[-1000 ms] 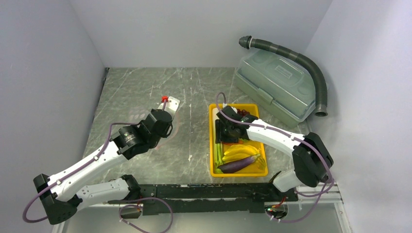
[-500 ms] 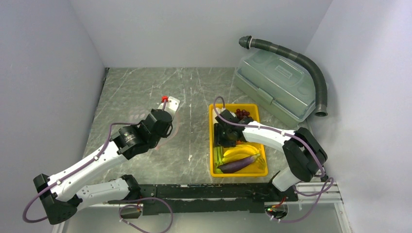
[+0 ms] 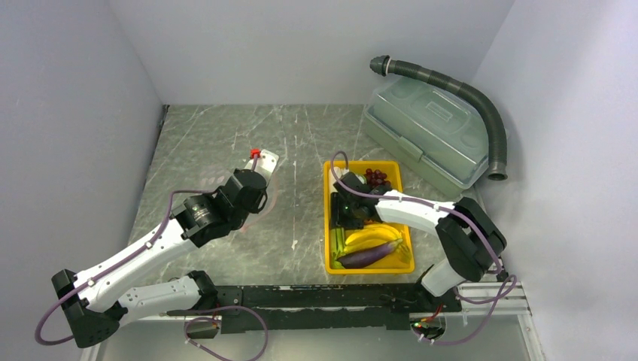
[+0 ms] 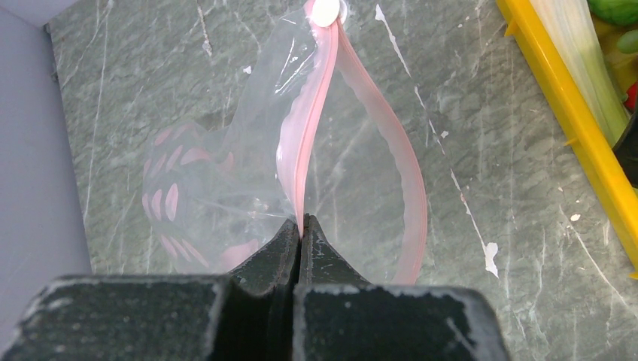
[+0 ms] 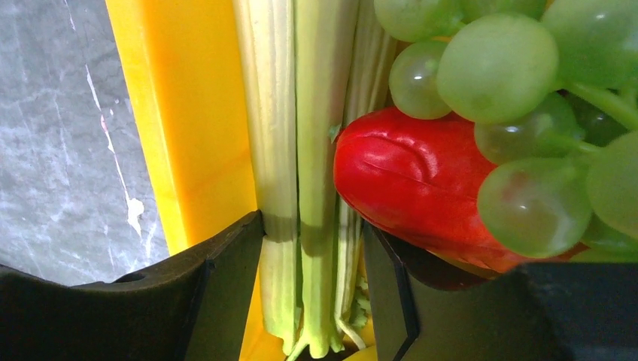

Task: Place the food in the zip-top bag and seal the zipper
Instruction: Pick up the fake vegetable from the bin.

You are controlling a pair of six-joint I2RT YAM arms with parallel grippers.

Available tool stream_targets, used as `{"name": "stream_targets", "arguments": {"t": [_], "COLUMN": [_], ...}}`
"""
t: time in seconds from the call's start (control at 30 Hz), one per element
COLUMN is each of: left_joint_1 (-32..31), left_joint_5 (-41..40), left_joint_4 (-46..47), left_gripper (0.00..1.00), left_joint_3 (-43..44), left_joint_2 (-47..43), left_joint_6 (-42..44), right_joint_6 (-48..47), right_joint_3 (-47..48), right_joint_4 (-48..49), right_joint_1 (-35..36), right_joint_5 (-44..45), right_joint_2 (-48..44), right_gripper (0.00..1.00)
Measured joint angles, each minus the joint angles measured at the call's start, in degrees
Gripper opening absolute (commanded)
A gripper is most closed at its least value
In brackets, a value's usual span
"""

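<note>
The clear zip-top bag (image 4: 226, 165) lies on the table, its pink zipper (image 4: 410, 195) bowed open in a loop. My left gripper (image 4: 301, 224) is shut on the near side of that strip; it also shows in the top view (image 3: 254, 177). My right gripper (image 5: 314, 235) is down in the yellow tray (image 3: 329, 184), closing around the green stalks (image 5: 301, 113), one finger on each side of them. A red pepper (image 5: 406, 180) and green grapes (image 5: 496, 68) lie just right of the stalks. Bananas (image 3: 374, 235), an eggplant (image 3: 369, 255) and dark red grapes (image 3: 376, 177) are in the tray.
A large grey-green lidded box (image 3: 425, 131) and a dark ribbed hose (image 3: 481, 105) sit at the back right. The tray's left wall (image 5: 188, 113) stands close beside my right gripper's left finger. Grey walls enclose the table.
My right gripper has moved lower within the tray, onto the green stalks, uncovering the dark red grapes. The left arm and the bag have not moved.
</note>
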Motion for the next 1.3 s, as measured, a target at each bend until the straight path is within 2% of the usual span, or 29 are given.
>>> {"name": "stream_targets", "arguments": {"t": [0.4, 0.53, 0.77, 0.8, 1.3], "left_joint_1": [0.0, 0.0, 0.0, 0.0, 0.0], "left_joint_5": [0.0, 0.0, 0.0, 0.0, 0.0], "left_joint_4": [0.0, 0.0, 0.0, 0.0, 0.1], "left_gripper": [0.0, 0.0, 0.0, 0.0, 0.0], "left_joint_3": [0.0, 0.0, 0.0, 0.0, -0.7], "left_joint_2": [0.0, 0.0, -0.7, -0.7, -0.7], "left_joint_6": [0.0, 0.0, 0.0, 0.0, 0.1], "right_joint_6": [0.1, 0.6, 1.4, 1.5, 1.4], "right_joint_3": [5.8, 7.7, 8.5, 8.5, 7.6], "right_joint_4": [-2.4, -4.0, -4.2, -4.2, -4.2], "right_joint_1": [5.5, 7.0, 8.7, 8.7, 8.9], "right_joint_5": [8.7, 11.8, 14.6, 14.8, 15.0], "right_joint_2": [6.4, 8.3, 9.2, 9.2, 7.2], "right_gripper": [0.53, 0.39, 0.02, 0.0, 0.0]}}
